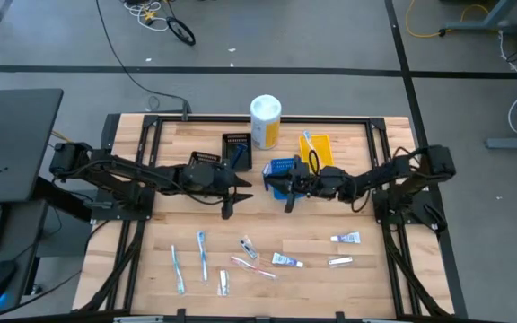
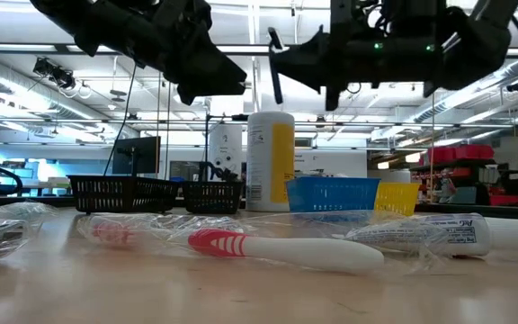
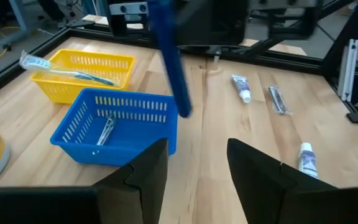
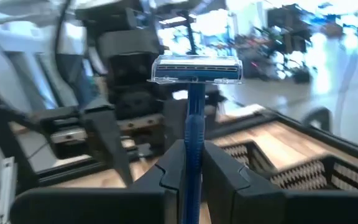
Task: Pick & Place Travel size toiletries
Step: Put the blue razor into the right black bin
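- High view: left gripper point(image 1: 239, 187) and right gripper point(image 1: 275, 183) tip to tip at table centre. Blue razor point(image 1: 289, 199) clamped in right gripper, just at 9 o'clock of blue tray point(image 1: 283, 166). Yellow tray point(image 1: 318, 149) at 2 o'clock of it, black trays point(image 1: 235, 149) at 10 o'clock, white-and-yellow canister point(image 1: 265, 121) at 12. Toothbrushes point(image 1: 203, 254), tubes point(image 1: 346, 238) strewn along near edge of table point(image 1: 357, 269).
- Low view: both arms overhead. Pink toothbrush point(image 2: 277, 247) in wrapper closest, white tube point(image 2: 443, 234) at 3 o'clock of it. Canister, blue and yellow trays behind.
- Left wrist view: left fingers point(image 3: 142, 174) released, spread, gripping nothing. Razor handle hanging beyond them, over blue tray edge. Toothbrush point(image 3: 67, 70) lying in yellow tray.
- Right wrist view: right fingers point(image 4: 169, 177) clenched on razor handle, blade head point(image 4: 196, 68) up top, upright.
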Tool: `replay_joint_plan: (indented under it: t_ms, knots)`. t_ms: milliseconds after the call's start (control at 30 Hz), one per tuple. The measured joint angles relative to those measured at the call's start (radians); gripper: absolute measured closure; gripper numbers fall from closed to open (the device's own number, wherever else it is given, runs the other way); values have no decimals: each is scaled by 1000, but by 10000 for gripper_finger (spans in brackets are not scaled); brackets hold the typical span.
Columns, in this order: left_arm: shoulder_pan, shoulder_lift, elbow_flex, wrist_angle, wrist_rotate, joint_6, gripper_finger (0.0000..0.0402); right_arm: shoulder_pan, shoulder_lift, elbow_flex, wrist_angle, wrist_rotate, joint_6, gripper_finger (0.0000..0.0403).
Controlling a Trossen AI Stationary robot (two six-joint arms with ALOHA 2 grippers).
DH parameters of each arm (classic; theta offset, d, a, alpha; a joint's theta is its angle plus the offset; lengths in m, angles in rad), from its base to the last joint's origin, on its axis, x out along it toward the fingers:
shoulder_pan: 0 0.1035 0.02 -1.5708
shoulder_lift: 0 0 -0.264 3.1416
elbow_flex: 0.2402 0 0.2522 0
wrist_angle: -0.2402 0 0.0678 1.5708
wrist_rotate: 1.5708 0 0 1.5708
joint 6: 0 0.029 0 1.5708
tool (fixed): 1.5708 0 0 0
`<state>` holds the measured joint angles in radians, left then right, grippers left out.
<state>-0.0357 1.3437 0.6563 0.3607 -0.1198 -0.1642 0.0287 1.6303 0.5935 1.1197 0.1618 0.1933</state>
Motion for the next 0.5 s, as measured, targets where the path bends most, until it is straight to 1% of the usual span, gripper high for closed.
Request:
replay_joint_plan:
  t_ms: [133, 333, 500]
  knots:
    - [0, 0, 0, 1, -22, 0, 228, -2, 54, 75, 2, -67, -43, 357]
    - [0, 0, 0, -2, -27, 4, 228, -2, 114, 180, -62, -57, -63, 357]
    - [0, 0, 0, -3, -28, 18, 228, -2, 125, 195, -91, -67, -61, 357]
